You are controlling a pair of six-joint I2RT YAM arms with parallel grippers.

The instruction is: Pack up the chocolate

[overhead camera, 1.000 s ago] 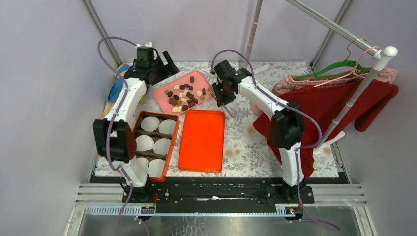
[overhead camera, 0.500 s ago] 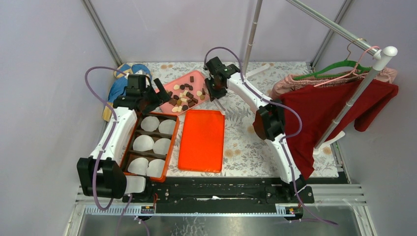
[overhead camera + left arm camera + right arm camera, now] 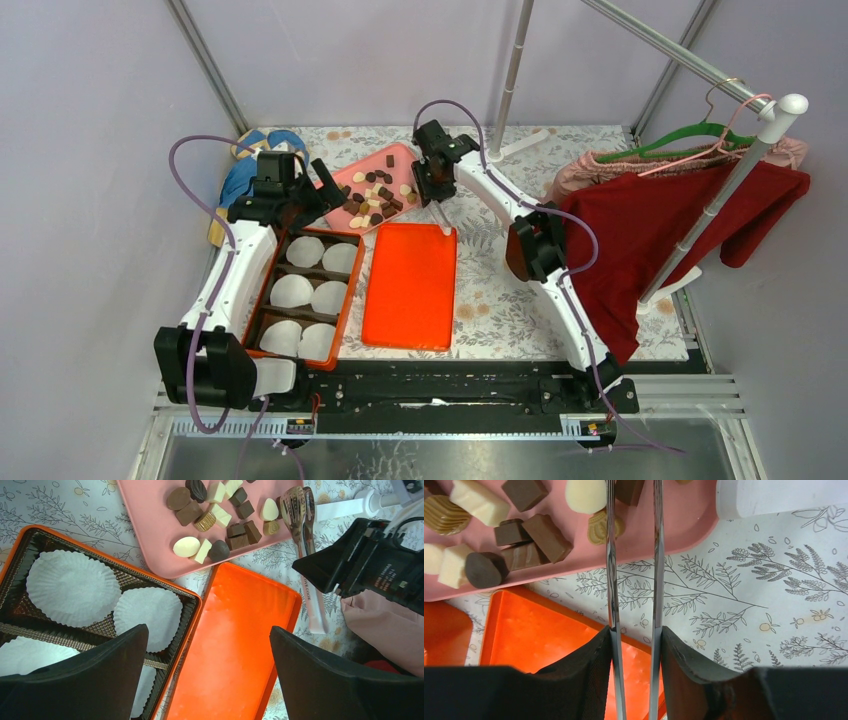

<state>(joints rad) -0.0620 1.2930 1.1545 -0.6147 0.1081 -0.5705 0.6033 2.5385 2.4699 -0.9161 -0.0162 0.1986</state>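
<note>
Right wrist view: the right gripper (image 3: 635, 635) pinches a pair of metal tongs (image 3: 296, 505) by the arms. Its fingers are closed only partly, so the two arms stand apart with nothing between them. Their tips run out of the top of this view. From the left wrist they show at the right end of the pink tray (image 3: 150, 510), beside a cream oval piece.

All the chocolate (image 3: 222, 516) lies loose on that tray, at the far middle of the table. None is in the orange box (image 3: 351, 300) at near left, where the white paper liners (image 3: 72, 587) sit bare. The left gripper (image 3: 208, 630) hangs wide open and empty above the box and the orange lid (image 3: 235, 645).

The step in hand looks like picking one piece with the tongs:
- Choose a piece at the right edge of the heap, standing apart from its neighbours.
- Set one arm on each side of it and come straight down.
- Squeeze softly, since the pieces are small and smooth and a hard pinch may flick one off the tray.
- Lift well above the tray's rim before swinging left to a liner.
</note>
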